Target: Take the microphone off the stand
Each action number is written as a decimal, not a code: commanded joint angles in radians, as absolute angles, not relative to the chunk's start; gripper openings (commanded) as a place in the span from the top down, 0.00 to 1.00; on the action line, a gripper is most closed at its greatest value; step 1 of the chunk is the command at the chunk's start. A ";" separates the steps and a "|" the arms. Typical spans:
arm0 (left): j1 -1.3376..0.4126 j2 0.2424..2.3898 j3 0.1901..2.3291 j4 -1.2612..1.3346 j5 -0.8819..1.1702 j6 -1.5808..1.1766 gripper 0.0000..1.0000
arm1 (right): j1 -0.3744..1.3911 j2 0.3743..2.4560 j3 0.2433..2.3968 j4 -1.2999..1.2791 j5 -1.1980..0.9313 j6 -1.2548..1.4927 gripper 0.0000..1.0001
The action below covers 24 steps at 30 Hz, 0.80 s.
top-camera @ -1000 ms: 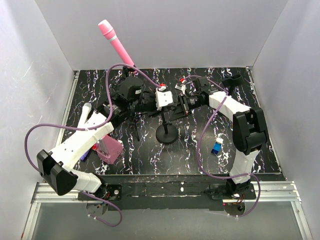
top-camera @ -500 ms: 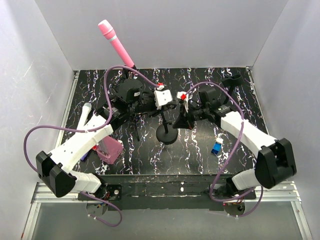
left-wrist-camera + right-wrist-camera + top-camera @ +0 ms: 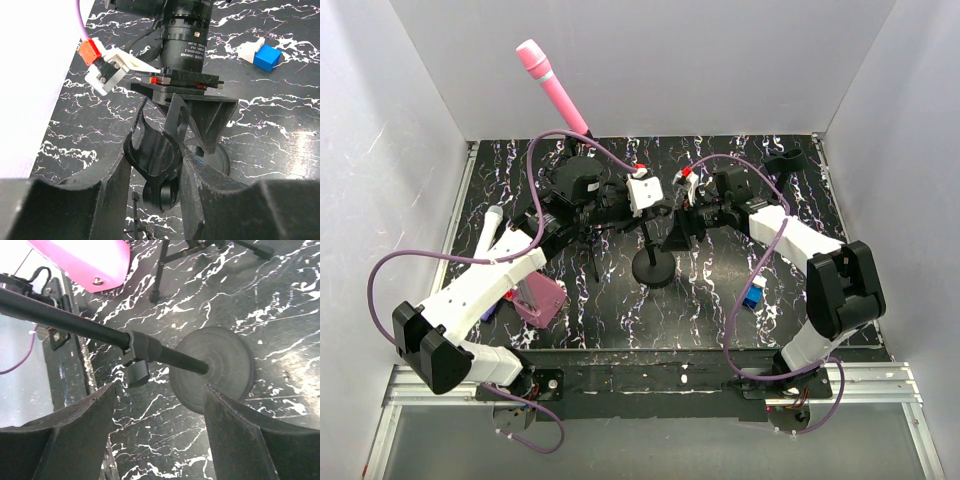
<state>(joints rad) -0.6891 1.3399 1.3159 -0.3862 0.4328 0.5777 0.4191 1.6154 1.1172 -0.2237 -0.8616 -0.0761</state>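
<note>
The pink microphone (image 3: 548,83) rises tilted at the back left, its lower end hidden behind my left wrist. A black stand with a round base (image 3: 653,268) stands mid-table. Its clip (image 3: 156,150) is empty and sits between my left gripper's (image 3: 155,172) fingers, which are shut on it. My right gripper (image 3: 160,410) is open, its fingers set wide but short of the stand's pole (image 3: 75,320), well above the base (image 3: 220,370). In the top view the right gripper (image 3: 678,230) faces the left gripper (image 3: 653,213) across the stand.
A pink box (image 3: 537,296) and a white microphone (image 3: 490,226) lie under my left arm. Thin black tripod legs (image 3: 160,270) stand beside the box. A blue and white block (image 3: 754,294) lies at the right. A black part (image 3: 785,160) sits at the back right corner.
My right gripper has gone from shut to open beside the stand's pole, and its elbow swung out right and to the front. The left gripper has kept its hold on the clip.
</note>
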 commanded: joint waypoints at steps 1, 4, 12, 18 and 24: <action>-0.683 1.313 1.324 -0.341 0.420 0.600 1.00 | 0.426 1.635 1.192 -0.268 -0.962 -0.049 0.25; -0.683 1.313 1.327 -0.348 0.419 0.600 1.00 | 0.426 1.658 1.213 -0.264 -0.997 -0.037 0.27; -0.683 1.331 1.347 -0.362 0.434 0.607 1.00 | 0.436 1.700 1.253 -0.261 -1.022 -0.060 0.52; -0.683 1.328 1.330 -0.354 0.408 0.621 1.00 | 0.466 1.666 1.250 -0.376 -1.003 -0.280 0.79; -0.683 1.324 1.319 -0.334 0.385 0.598 1.00 | 0.505 1.533 1.131 -0.240 -0.784 -0.466 0.99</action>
<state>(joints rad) -0.6895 1.3411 1.3170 -0.3878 0.4305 0.5812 0.4679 1.6562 1.2060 -0.3416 -0.9207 -0.3065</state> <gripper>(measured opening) 0.357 0.068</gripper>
